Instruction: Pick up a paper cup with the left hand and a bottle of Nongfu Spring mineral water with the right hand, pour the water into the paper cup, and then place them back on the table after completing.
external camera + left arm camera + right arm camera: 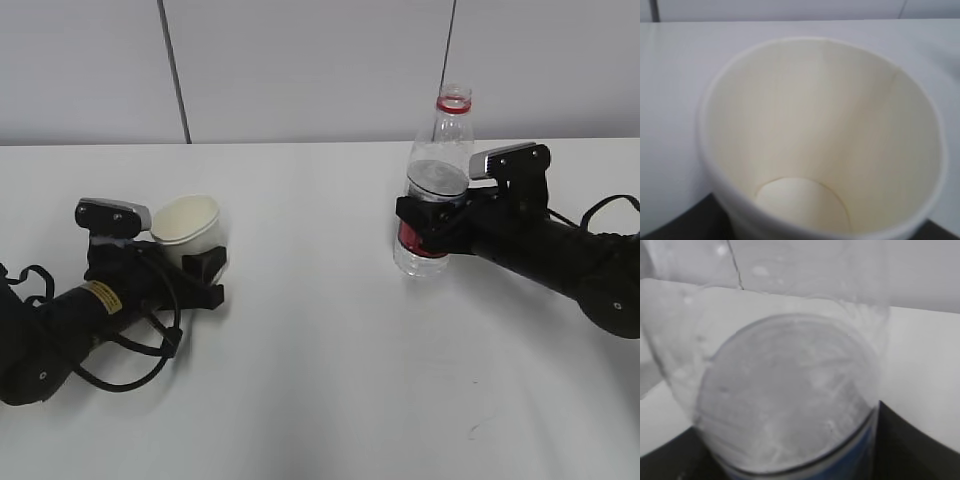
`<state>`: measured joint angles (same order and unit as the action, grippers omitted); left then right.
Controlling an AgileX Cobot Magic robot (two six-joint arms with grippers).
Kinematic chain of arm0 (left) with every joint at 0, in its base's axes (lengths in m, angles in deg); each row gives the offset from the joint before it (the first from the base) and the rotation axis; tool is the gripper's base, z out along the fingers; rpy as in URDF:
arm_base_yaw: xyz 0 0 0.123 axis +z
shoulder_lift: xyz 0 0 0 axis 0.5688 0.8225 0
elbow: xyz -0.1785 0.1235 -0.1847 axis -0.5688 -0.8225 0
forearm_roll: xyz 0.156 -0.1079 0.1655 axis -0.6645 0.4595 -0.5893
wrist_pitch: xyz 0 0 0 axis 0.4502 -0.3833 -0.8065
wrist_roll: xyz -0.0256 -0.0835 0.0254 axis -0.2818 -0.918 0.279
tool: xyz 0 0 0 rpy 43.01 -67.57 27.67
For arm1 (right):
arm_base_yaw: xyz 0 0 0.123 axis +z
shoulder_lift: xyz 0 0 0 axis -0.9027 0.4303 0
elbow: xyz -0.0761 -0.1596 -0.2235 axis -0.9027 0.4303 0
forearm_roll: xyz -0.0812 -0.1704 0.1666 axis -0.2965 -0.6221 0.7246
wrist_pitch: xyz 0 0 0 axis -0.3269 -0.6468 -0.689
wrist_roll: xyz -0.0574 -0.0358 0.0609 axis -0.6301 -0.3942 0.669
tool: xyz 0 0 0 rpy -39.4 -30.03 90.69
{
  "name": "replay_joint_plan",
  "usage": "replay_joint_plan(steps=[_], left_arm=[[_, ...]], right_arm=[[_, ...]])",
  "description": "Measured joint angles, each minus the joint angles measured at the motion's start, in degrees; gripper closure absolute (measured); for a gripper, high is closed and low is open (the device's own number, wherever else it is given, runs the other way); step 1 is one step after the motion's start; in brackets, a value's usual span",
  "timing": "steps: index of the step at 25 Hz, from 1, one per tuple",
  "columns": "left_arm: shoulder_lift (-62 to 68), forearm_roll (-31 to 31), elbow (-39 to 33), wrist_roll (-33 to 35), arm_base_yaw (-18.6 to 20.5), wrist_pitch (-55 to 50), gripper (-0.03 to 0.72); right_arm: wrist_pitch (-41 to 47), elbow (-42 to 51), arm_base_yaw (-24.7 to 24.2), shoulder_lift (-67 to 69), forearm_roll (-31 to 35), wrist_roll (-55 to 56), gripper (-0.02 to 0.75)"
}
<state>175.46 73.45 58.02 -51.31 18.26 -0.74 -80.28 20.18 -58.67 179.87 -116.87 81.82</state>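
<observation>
white table (320, 380) — left hand (195, 268) grips paper cup (188, 228), right hand (428, 225) clamps bottle (436, 185).

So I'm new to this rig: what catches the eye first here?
The uncapped bottle on the right of the white table, upright and part full of water, clamped by the right hand. Then the empty paper cup on the left, in the left hand.

Cup's near side cut off by lower edge in left wrist view. Bottle (790, 395) blurred, neck cropped. Both arms cropped at exterior edges. Finger contact hidden.
</observation>
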Motion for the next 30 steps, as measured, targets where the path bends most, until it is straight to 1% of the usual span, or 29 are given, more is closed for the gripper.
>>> replay_joint_plan(steps=[3,6,8,13,19,23,27,30], left_arm=[[0.0,-3.7,0.0,0.0,0.0,0.0,0.303],[0.0,-5.2,0.0,0.0,0.0,0.0,0.303],[0.0,-6.5,0.0,0.0,0.0,0.0,0.304],[0.0,-13.2,0.0,-0.1,-0.2,0.1,0.304],[-0.3,-15.7,0.0,-1.2,-0.2,-0.2,0.304],[-0.6,-20.4,2.3,-4.7,-0.2,-0.4,0.304],[-0.6,-22.2,4.7,-6.9,-1.5,-0.4,0.304],[-0.6,-22.8,5.8,-7.1,-3.6,-0.4,0.304]], right_arm=[[-0.1,0.0,0.0,0.0,0.0,-0.1,0.281],[-0.1,0.0,0.0,0.0,0.0,-0.2,0.295],[-0.2,0.0,0.0,0.0,0.1,-0.2,0.298],[-0.2,0.0,0.0,0.0,0.5,-0.2,0.298],[-0.2,0.0,0.0,0.0,0.3,-3.5,0.299],[0.6,0.0,0.0,-0.4,0.0,-6.8,0.301],[3.9,-0.4,0.0,-1.9,-0.2,-10.1,0.301],[5.9,-1.3,0.0,-2.2,-0.7,-11.1,0.302]])
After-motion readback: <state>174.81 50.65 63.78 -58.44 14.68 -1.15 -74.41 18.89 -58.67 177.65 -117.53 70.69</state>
